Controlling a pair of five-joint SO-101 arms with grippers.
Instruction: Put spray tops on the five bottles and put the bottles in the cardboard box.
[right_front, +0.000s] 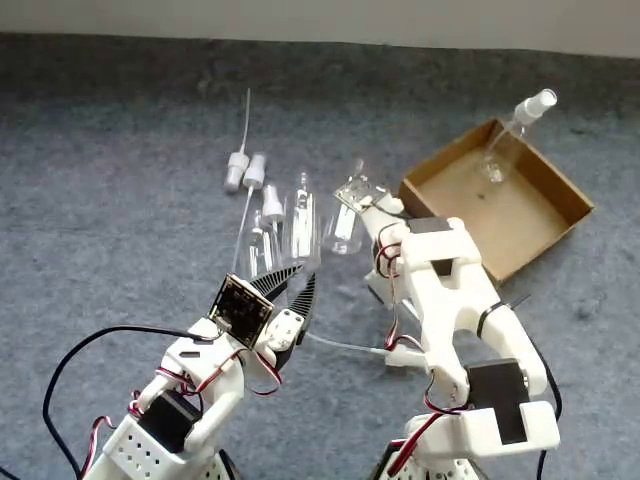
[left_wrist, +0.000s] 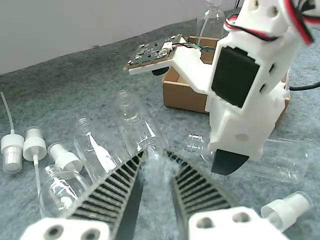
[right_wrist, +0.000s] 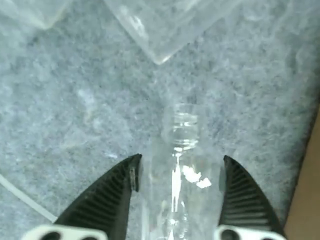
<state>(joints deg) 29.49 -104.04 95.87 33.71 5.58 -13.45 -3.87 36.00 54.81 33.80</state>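
Surface (right_front: 120, 150): grey carpet-like cloth, pale wall (right_front: 300, 15) along far edge.
Cardboard box (right_front: 510, 220): far-right corner, one capped bottle (right_front: 497, 158) inside.
Left jaws: shut, empty.
Right jaws: partly open, straddling a lying bottle (right_wrist: 182, 135).

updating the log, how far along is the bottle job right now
Done: one capped bottle is in the cardboard box. In hand: the right gripper is open around an uncapped bottle lying flat. Left: that one and three other bottles need tops and boxing; loose spray tops lie nearby, and the left gripper is shut and empty.
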